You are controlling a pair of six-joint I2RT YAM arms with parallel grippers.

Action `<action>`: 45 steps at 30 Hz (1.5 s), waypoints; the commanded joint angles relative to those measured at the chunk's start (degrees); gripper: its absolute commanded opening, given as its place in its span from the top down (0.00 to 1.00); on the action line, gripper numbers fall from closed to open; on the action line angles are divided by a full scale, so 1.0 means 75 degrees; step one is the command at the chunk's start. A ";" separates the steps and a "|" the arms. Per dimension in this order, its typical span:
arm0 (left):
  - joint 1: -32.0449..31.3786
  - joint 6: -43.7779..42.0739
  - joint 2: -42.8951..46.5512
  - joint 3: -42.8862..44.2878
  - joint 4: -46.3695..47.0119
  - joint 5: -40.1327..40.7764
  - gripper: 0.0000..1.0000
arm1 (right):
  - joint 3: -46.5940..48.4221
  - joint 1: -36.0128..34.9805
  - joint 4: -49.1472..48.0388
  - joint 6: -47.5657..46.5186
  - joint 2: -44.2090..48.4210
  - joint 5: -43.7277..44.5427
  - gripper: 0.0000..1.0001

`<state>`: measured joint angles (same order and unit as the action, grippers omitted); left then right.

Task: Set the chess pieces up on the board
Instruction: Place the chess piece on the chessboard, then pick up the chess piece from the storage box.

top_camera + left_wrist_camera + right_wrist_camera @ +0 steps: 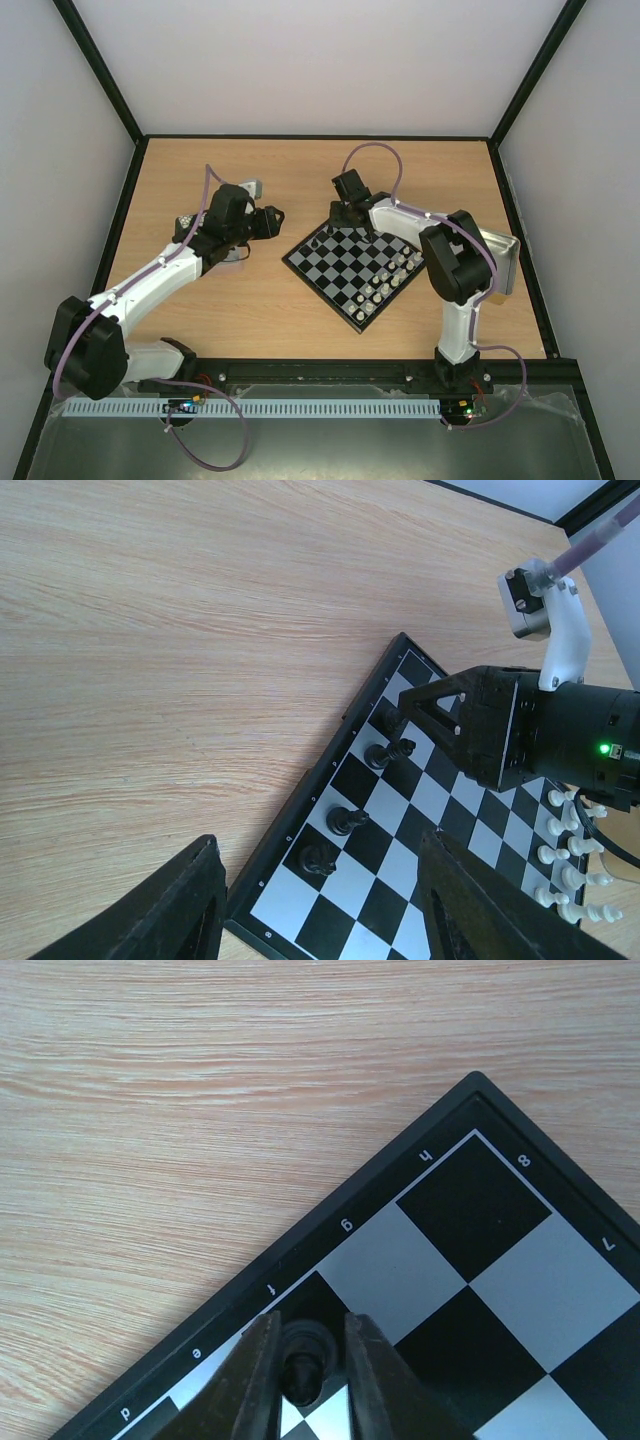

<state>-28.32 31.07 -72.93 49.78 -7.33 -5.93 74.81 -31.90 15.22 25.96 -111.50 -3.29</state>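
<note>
**Piece unclear, tray half hidden**

The right gripper (310, 1320) covers the sides of a black piece (303, 1365). The white pieces (395, 280) are too small to identify, and the right arm (455, 265) hides part of the metal tray (503, 250)

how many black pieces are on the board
4. Three black pieces stand in a row along the board's edge squares; the fourth sits between the fingers of the right claw. Others may be hidden behind that claw.

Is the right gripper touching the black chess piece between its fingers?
Cannot tell. The right wrist view shows the black chess piece inside the right gripper, but dark against dark hides any gap.
</note>
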 commanded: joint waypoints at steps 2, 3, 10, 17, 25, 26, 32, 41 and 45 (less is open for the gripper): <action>0.0002 0.0002 -0.0051 -0.0033 -0.0089 0.0062 0.45 | 0.0243 -0.0036 0.0314 0.0028 -0.0056 0.0027 0.77; 0.0002 0.0005 -0.0050 -0.0023 -0.0097 0.0079 0.45 | 0.0236 -0.0030 0.0314 0.0037 -0.0018 0.0012 0.75; 0.0011 0.0127 0.0051 0.0073 -0.0318 0.0536 0.44 | 0.0212 -0.0036 0.0257 0.0292 0.0586 0.0239 0.69; 0.0639 0.0659 0.0216 -0.0022 -0.0868 0.1259 0.39 | -0.0232 -0.0036 -0.0062 0.0595 0.1729 0.0823 0.64; 0.2478 0.1378 0.0462 -0.0731 -0.1249 0.1277 0.36 | -0.1126 -0.0036 -0.0559 0.0875 0.2868 0.0766 0.62; 0.2622 0.1365 0.0475 -0.0828 -0.1239 0.1360 0.37 | -0.1223 -0.0036 -0.0591 0.0902 0.2955 0.0733 0.62; 0.3060 0.1287 0.0342 -0.1147 -0.1328 0.2275 0.41 | -0.1539 -0.0036 -0.0713 0.0989 0.3133 0.0495 0.62; 0.3550 0.1158 -0.0702 -0.1075 -0.0926 0.2145 0.45 | -0.1656 -0.0036 -0.0791 0.1011 0.3111 0.0284 0.63; 0.3712 0.1319 -0.1412 -0.0773 -0.0602 0.2274 0.53 | -0.1700 -0.0036 -0.0857 0.1048 0.3110 0.0190 0.63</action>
<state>-1.58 40.23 -79.46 41.54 -14.66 9.45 62.96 -31.92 10.35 33.04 -89.67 -1.54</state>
